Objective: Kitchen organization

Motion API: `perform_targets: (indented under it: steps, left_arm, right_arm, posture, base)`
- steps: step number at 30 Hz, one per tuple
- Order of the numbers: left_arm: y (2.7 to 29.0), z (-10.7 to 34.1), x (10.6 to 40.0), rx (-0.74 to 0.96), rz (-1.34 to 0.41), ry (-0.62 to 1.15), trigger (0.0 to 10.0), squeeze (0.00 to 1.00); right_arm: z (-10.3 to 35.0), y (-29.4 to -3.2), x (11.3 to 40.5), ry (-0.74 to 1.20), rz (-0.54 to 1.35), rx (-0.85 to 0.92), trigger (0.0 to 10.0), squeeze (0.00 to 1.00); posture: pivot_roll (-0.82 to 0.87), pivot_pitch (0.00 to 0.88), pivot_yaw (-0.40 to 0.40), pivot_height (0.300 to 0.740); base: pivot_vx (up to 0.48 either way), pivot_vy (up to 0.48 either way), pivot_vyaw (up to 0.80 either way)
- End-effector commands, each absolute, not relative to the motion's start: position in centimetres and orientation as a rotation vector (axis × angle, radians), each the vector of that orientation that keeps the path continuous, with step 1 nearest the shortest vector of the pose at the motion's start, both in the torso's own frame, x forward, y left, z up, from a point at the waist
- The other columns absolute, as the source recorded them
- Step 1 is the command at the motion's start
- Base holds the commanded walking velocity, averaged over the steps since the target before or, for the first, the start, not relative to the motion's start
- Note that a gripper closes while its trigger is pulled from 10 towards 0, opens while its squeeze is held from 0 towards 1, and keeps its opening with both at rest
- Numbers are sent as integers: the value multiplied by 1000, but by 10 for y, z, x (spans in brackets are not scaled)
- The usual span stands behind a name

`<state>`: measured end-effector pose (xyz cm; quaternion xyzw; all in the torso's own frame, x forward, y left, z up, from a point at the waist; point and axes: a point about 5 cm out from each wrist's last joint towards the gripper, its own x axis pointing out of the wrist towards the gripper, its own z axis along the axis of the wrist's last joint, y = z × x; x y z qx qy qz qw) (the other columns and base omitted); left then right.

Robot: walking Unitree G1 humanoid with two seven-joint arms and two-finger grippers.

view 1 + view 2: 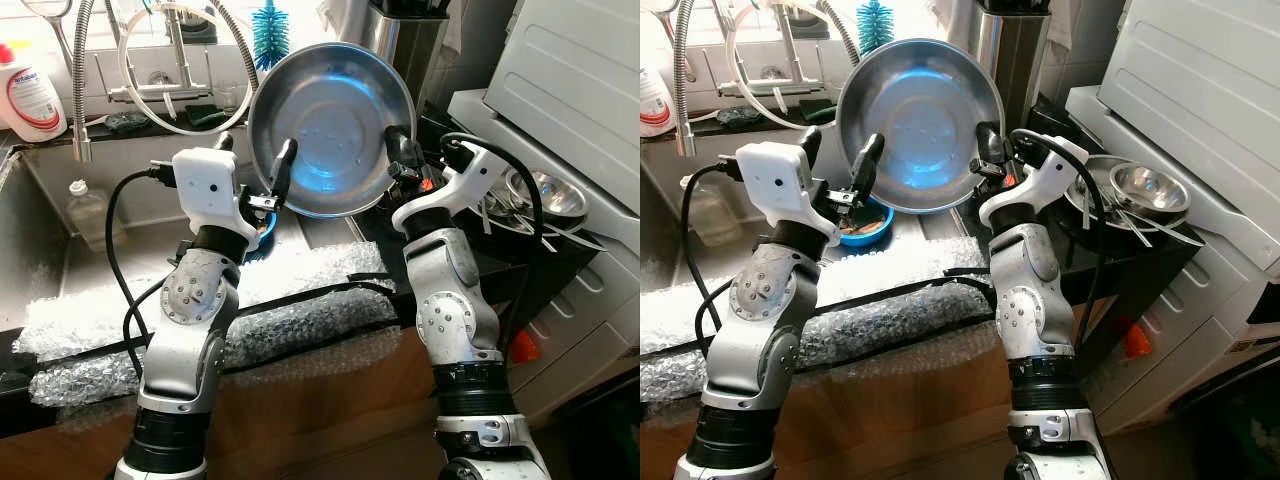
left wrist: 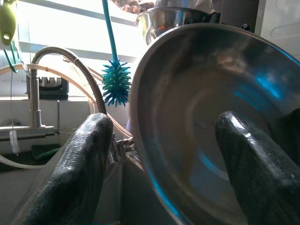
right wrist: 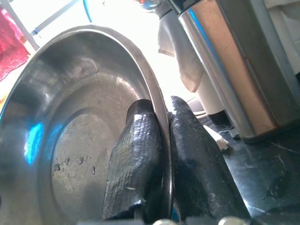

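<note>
Bubble wrap (image 1: pixel 200 320) pads the counter edge, lower frame. Right gripper (image 1: pixel 400 152) pinches the steel pan (image 1: pixel 335 125) rim mid-frame; left gripper (image 1: pixel 283 170) straddles the opposite rim, wide. Stowing remains, I judge.

Before me runs a wooden counter edge (image 1: pixel 330 385), padded along its front with bubble wrap (image 1: pixel 200 330). Behind it sits a steel sink (image 1: pixel 60 240), its tap (image 1: pixel 175 70) and coiled hose (image 1: pixel 85 60) rising at the back edge against a bright window (image 2: pixel 61 28) that floods the ledge with daylight. To my right stands a dark worktop (image 1: pixel 1140 250), and past it a white appliance (image 1: pixel 580 90).
</note>
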<state>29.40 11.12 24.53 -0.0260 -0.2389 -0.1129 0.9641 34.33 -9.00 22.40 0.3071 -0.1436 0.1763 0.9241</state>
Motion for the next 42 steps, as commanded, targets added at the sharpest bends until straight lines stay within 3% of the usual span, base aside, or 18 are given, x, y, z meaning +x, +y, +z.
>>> perform_targets:
  steps: [1,5,6,7,8,9,10,11,42]
  left_arm:
    - [108,245,295,-39,-229,-486,10000,0]
    - [110,245,296,-26,-205,-486,10000,0]
    - [111,245,297,-32,-197,-483,9569,0]
    - [112,244,297,-38,-192,-480,5922,0]
    - [112,244,297,-38,-192,-479,4784,0]
    - [112,244,297,-36,-192,-479,4784,0]
    - [112,244,298,-35,-192,-479,510,0]
    - [111,244,298,-33,-192,-479,0,0]
    - [110,246,298,-36,-179,-487,0,0]
  right_arm:
    - [227,-84,339,-308,387,656,10000,0]
    - [227,-82,338,-311,405,653,10000,0]
    - [228,-81,337,-313,410,644,10000,0]
    - [228,-80,337,-315,415,637,10000,0]
    - [228,-80,337,-315,417,637,10000,0]
    - [228,-80,336,-315,417,637,10000,0]
    - [228,-79,336,-315,419,635,10000,0]
    - [228,-79,336,-314,420,635,10000,0]
    - [226,-74,335,-310,440,595,10000,0]
  posture:
    - [-54,0,-74,740]
    - [-51,0,-73,740]
    - [-52,0,-71,740]
    - [-53,0,-72,740]
    - [-53,0,-72,740]
    - [-53,0,-72,740]
    - [-51,0,-72,740]
    - [-51,0,-72,740]
    - [-49,0,-70,740]
  base:
    - [0,0,0]
    - [0,0,0]
    - [0,0,0]
    - [0,0,0]
    - [0,0,0]
    - [0,0,0]
    - [0,0,0]
    - [0,0,0]
    - [0,0,0]
